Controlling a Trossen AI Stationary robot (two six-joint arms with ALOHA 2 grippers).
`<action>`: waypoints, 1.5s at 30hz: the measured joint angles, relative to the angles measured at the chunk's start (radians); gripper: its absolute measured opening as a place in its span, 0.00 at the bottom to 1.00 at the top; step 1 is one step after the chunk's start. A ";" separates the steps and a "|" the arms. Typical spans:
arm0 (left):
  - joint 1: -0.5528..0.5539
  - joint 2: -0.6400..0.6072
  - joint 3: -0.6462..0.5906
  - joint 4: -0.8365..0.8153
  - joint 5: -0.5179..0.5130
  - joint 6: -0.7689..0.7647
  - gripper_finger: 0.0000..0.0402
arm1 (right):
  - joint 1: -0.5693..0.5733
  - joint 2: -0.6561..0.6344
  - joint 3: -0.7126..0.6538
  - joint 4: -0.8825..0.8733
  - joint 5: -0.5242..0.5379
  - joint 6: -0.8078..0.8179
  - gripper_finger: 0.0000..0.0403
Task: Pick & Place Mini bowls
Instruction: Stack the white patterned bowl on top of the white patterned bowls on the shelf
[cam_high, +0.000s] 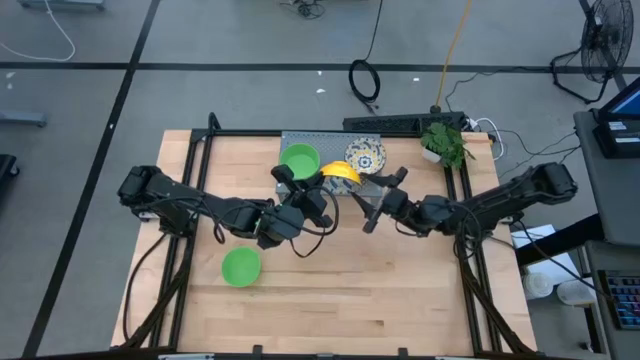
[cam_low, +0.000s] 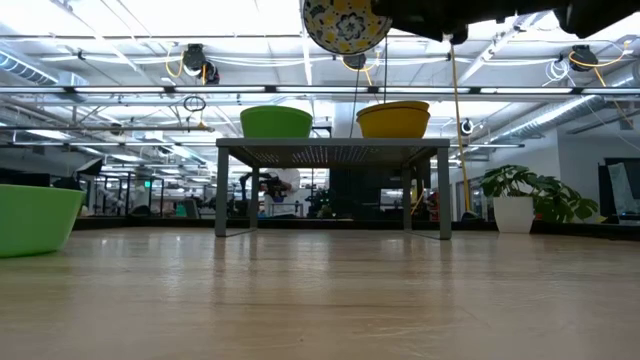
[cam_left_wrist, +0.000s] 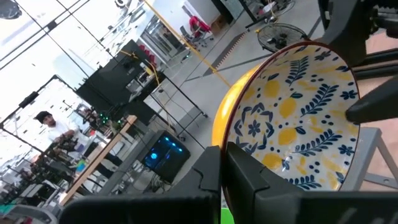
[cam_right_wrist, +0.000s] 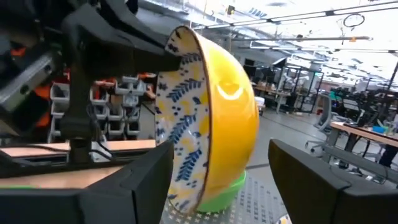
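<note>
My left gripper (cam_high: 320, 190) is shut on a mini bowl (cam_high: 340, 172), yellow outside and white with blue-and-yellow flowers inside (cam_left_wrist: 298, 112). It holds the bowl high above the grey stand (cam_low: 330, 150). A green bowl (cam_high: 300, 158) and another flowered bowl (cam_high: 366, 155) rest by their bases on the stand's top. A second green bowl (cam_high: 240, 267) sits on the table at the near left. My right gripper (cam_high: 378, 200) stands open just right of the held bowl, its fingers apart on either side in the right wrist view, touching nothing. My left gripper pinches the bowl's rim (cam_left_wrist: 219, 134), one finger on the flowered inside (cam_left_wrist: 255, 171) and one on the yellow outside (cam_left_wrist: 205, 177). The fingers come about level from the table's left. The bowl is lifted clear and tipped on its edge, its opening toward the near side (cam_low: 345, 22).
A potted plant (cam_high: 445, 143) stands at the table's far right corner, next to a power strip (cam_high: 400, 122) behind the stand. The near half of the wooden table (cam_high: 380, 300) is mostly bare wood.
</note>
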 joint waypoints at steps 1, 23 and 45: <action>0.000 0.000 0.000 0.000 0.000 0.003 0.02 | -0.005 0.007 0.006 -0.002 0.000 -0.007 0.60; -0.008 0.000 0.016 -0.017 0.210 -0.202 0.26 | -0.049 0.034 0.153 -0.244 0.087 -0.218 0.01; -0.164 -0.023 0.016 -0.219 0.492 -0.239 0.82 | -0.644 0.157 1.142 -1.665 -0.422 0.193 0.00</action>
